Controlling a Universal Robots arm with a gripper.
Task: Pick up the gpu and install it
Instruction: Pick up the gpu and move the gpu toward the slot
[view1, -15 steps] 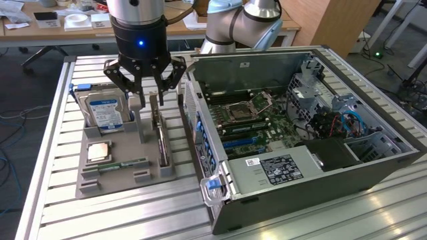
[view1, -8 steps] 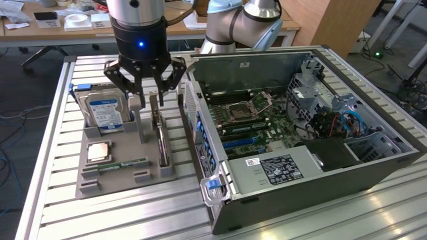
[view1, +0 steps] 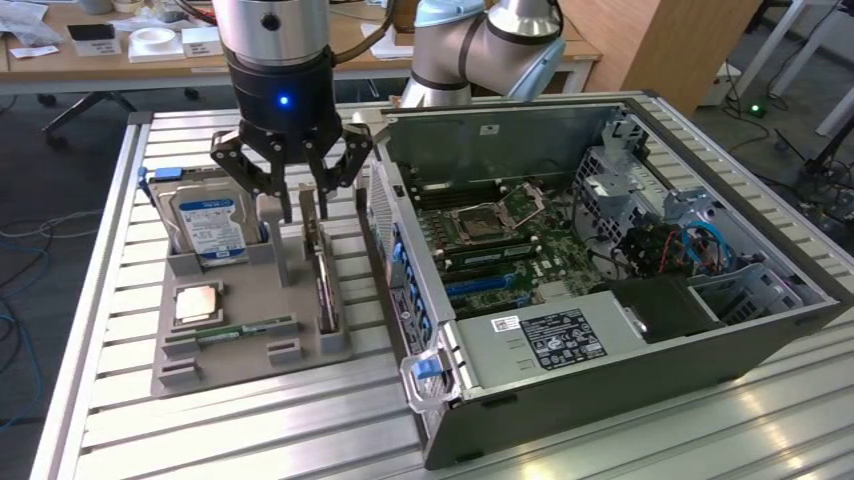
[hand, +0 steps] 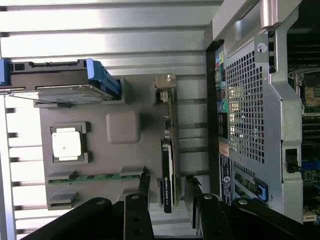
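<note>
Gripper (view1: 295, 195), jaws part open, above the gpu (view1: 324, 275) upright in the grey tray (view1: 187, 372)

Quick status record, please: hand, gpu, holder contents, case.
hand: open, well above the holder, fingers over the gpu, not closed on it
gpu: standing on edge in its holder slot, not lifted
holder: also carries hard drive, cpu, memory stick
case: open, to the exterior view's right of the holder, motherboard exposed
</note>
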